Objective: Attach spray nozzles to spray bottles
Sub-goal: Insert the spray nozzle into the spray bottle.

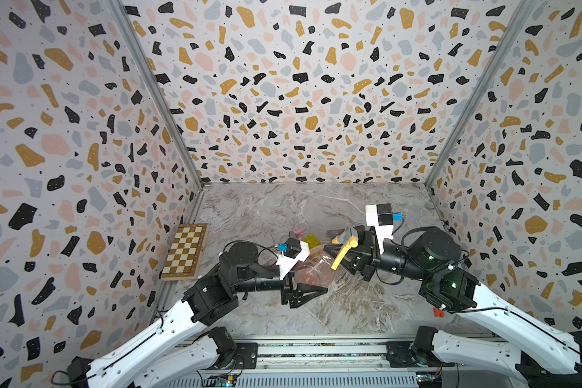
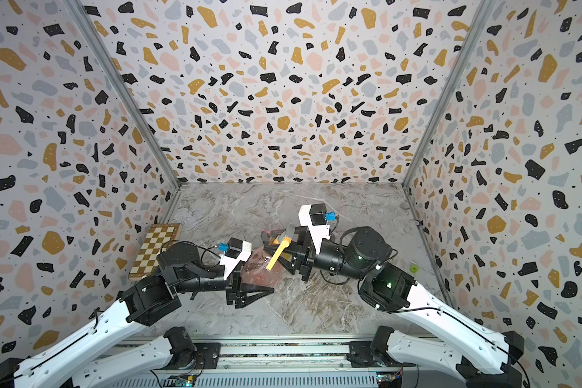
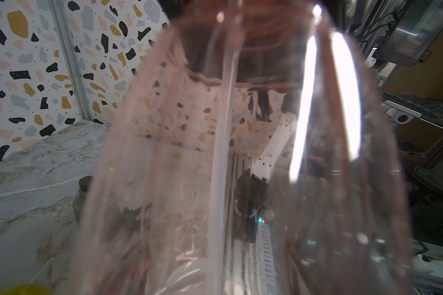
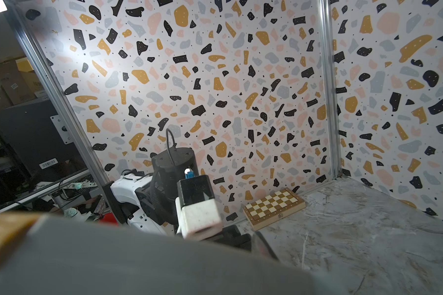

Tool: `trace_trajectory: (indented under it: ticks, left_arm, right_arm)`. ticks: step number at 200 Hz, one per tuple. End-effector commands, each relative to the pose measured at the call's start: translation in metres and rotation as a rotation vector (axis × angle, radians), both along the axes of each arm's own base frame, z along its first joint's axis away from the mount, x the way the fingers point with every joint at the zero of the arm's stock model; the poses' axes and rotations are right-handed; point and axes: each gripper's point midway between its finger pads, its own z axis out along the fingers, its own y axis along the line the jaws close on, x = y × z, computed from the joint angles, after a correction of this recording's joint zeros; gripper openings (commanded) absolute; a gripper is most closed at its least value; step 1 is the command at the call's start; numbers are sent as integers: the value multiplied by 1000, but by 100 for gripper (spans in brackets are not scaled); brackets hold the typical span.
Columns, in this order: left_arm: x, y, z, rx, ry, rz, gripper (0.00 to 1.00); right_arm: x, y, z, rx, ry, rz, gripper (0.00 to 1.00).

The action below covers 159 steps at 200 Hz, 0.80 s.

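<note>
The bottle is pale pink, the nozzle grey with an orange trigger, the chessboard brown-and-cream checked.

The left arm reaches from the lower left toward frame centre in both top views, with the left gripper pointing right, jaws wide around the bottle. The right arm reaches from the lower right, elbow bent, with the right gripper pointing left, jaws part open. The two grippers face each other, near.

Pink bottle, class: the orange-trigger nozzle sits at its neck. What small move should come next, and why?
Probably the right gripper should turn the orange-trigger nozzle to thread it on: its dip tube already runs inside the pink bottle, which the left gripper holds.
</note>
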Motion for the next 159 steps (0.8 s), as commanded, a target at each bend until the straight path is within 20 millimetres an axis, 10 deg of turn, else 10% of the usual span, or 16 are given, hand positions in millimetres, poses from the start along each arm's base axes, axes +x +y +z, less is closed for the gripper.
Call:
trace_trajectory:
  ticks: [1,159]
  left_arm:
    - [-5,0,25,-69,-58,-27,0]
    - [-1,8,17,-52,-75,28,0]
  right_arm:
    - [-7,-2,17,53,-24,22,44]
    - [-9,-19,23,31,-35,-38,57]
